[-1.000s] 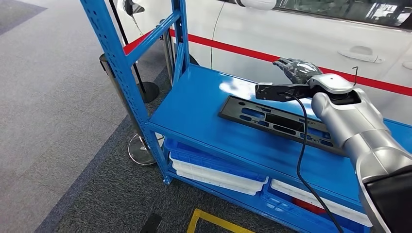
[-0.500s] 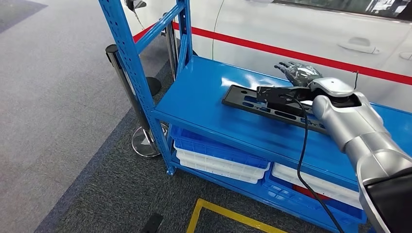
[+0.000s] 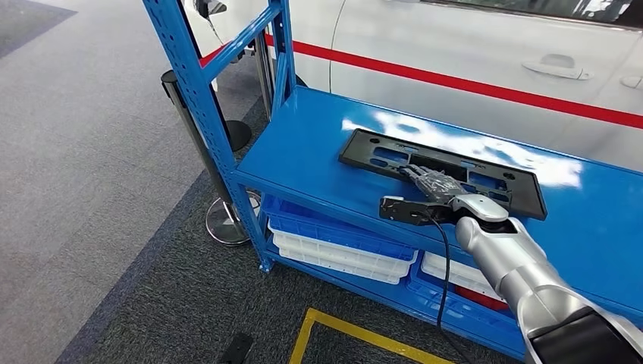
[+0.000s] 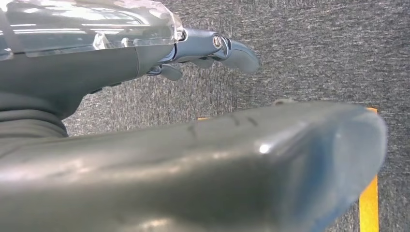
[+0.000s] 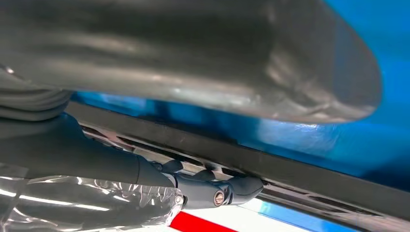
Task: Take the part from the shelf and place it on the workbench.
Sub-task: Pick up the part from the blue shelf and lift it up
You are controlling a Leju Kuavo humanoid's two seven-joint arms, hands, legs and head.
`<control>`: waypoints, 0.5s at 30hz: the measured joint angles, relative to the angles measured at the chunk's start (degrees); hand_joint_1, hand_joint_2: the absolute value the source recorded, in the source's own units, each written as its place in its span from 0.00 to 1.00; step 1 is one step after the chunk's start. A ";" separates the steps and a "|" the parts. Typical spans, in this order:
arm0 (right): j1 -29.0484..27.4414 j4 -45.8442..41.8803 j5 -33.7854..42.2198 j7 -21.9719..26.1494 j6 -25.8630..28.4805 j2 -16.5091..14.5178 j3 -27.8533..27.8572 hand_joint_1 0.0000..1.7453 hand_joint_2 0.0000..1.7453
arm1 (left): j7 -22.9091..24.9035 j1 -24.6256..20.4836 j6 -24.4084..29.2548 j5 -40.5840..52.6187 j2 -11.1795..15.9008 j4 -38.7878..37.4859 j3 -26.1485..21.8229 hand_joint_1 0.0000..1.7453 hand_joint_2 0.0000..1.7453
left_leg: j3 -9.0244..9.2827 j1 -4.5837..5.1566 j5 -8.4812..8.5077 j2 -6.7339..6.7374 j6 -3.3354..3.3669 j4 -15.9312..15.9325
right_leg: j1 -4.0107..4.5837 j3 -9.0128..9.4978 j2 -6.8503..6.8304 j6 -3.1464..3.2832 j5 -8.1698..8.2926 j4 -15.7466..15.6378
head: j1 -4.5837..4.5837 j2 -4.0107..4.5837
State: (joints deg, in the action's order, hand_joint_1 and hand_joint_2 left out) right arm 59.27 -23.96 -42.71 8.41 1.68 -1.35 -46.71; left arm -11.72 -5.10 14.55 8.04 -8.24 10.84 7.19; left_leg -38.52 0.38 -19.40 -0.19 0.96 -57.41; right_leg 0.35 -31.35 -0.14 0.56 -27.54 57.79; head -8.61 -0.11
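Note:
The part (image 3: 523,199) is a long flat black frame with slots, lying on the top of the blue shelf (image 3: 318,144). My right hand (image 3: 434,184) reaches in over the shelf's front edge, and its fingers lie stretched on the part's near side. In the right wrist view the dark fingers (image 5: 227,191) touch the part (image 5: 300,166), while the thumb (image 5: 193,58) stays apart from it with blue shelf showing between. The part is not lifted. My left hand (image 4: 183,145) hangs over grey carpet, fingers loosely apart, holding nothing.
A white car (image 3: 470,45) with a red stripe stands close behind the shelf. Blue uprights (image 3: 189,83) and a stanchion post (image 3: 186,121) rise at the shelf's left end. White and blue trays (image 3: 341,258) are stacked on the lower level. A yellow line (image 3: 356,337) marks the carpet.
My right hand has come down from above the part's far side to its near edge and now touches it. The camera shifted a little; the part lies where it was.

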 joint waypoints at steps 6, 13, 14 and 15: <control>-0.36 0.44 0.66 -0.07 0.58 -0.05 0.00 0.00 0.00 | 0.55 0.01 0.22 -0.04 0.02 0.00 -0.02 0.00 0.00 | 0.00 0.00 -0.03 0.00 -0.04 0.03 | -0.01 0.00 -0.01 0.01 -0.06 0.00 | 0.00 0.00; -0.77 0.86 1.03 -0.17 1.34 -0.13 0.00 0.00 0.00 | 0.75 0.02 0.27 -0.21 0.00 0.00 -0.64 0.00 0.00 | 0.00 0.00 -0.01 0.00 -0.01 0.03 | -0.12 -0.02 -0.03 -0.05 -0.02 0.00 | 0.00 0.00; -0.90 0.90 1.00 -0.17 1.58 -0.16 0.00 0.00 0.00 | 0.74 0.02 0.27 -0.21 0.00 0.00 -0.77 0.00 0.00 | 0.00 0.00 0.00 0.00 0.00 0.02 | -0.13 -0.01 -0.03 -0.06 -0.01 0.00 | 0.00 0.00; -1.03 0.93 0.99 -0.16 1.79 -0.19 0.00 0.00 0.00 | 0.74 0.03 0.27 -0.20 0.00 0.00 -0.87 0.00 0.00 | 0.00 0.00 0.00 0.00 0.00 0.02 | -0.15 0.00 -0.03 -0.08 0.00 0.00 | 0.00 0.00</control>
State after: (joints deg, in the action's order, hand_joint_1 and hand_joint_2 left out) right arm 58.24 -23.03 -41.73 8.25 3.46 -1.54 -46.71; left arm -10.97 -5.07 14.82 7.84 -8.24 10.84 6.32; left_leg -38.52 0.38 -19.41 -0.19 0.97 -57.39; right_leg 0.20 -31.35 -0.17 0.48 -27.53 57.79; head -8.61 -0.11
